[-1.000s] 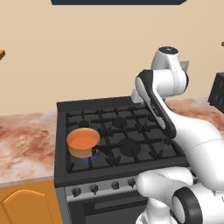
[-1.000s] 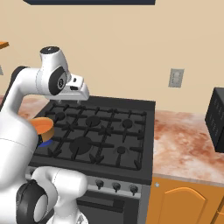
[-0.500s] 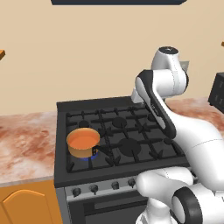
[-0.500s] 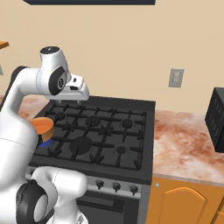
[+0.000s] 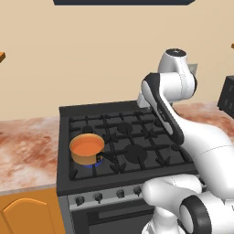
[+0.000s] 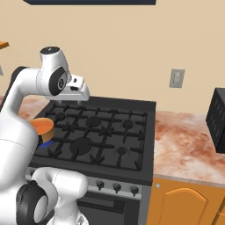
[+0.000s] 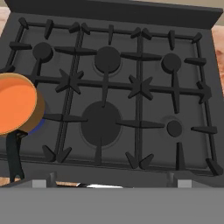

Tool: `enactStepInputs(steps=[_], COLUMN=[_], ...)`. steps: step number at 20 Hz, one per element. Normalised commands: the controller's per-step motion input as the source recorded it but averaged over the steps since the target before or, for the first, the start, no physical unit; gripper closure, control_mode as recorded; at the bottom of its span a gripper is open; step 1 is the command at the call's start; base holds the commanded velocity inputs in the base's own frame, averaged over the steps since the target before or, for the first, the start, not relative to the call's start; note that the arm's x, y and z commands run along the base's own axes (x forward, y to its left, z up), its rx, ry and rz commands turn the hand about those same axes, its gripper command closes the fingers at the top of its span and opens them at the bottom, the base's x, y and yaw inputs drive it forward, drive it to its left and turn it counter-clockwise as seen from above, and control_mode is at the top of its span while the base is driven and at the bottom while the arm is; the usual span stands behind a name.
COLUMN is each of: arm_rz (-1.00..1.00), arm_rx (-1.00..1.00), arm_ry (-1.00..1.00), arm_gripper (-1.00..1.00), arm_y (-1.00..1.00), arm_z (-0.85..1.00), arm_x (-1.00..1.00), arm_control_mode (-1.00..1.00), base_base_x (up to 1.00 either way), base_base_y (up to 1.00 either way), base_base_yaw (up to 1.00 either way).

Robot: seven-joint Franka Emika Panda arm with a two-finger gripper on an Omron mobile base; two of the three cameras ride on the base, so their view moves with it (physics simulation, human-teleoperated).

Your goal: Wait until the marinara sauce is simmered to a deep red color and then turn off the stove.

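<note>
The marinara sauce (image 5: 87, 146) is a flat orange disc in a small tan saucepan (image 5: 85, 156) on the front left burner of the black stove (image 5: 91, 181). A blue flame (image 5: 93, 164) shows under the pan. In the hand view the sauce (image 7: 13, 103) lies at the left edge, its dark handle pointing down. My gripper (image 6: 68, 102) hangs open and empty above the stove's front middle, well clear of the pan (image 6: 43, 127). Its fingertips (image 7: 50, 179) stand wide apart over the stove (image 7: 105, 118). Small dark knobs (image 5: 98, 197) line the silver front.
Marble counter (image 6: 184, 140) runs on both sides of the stove, over orange cabinets (image 6: 180, 204). A black appliance (image 6: 217, 118) stands at the far right. A wall outlet (image 6: 177, 78) sits behind the counter. The other burners (image 7: 101, 120) carry nothing.
</note>
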Motion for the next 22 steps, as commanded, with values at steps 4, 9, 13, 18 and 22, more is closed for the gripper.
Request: enactStepInputs(steps=[4, 9, 13, 18, 22], arm_rz=[0.0, 0.0, 0.0, 0.0, 0.0], arm_rx=[0.0, 0.0, 0.0, 0.0, 0.0], arm_ry=[0.0, 0.0, 0.0, 0.0, 0.0], arm_gripper=[-1.0, -1.0, -1.0, -1.0, -1.0], arm_y=[0.0, 0.0, 0.0, 0.0, 0.0], arm_z=[0.0, 0.0, 0.0, 0.0, 0.0], arm_x=[0.0, 0.0, 0.0, 0.0, 0.0], arm_control_mode=[-1.0, -1.0, -1.0, -1.0, -1.0], base_base_x=[0.0, 0.0, 0.0, 0.0, 0.0], base_base_y=[0.0, 0.0, 0.0, 0.0, 0.0], base_base_yaw=[0.0, 0.0, 0.0, 0.0, 0.0])
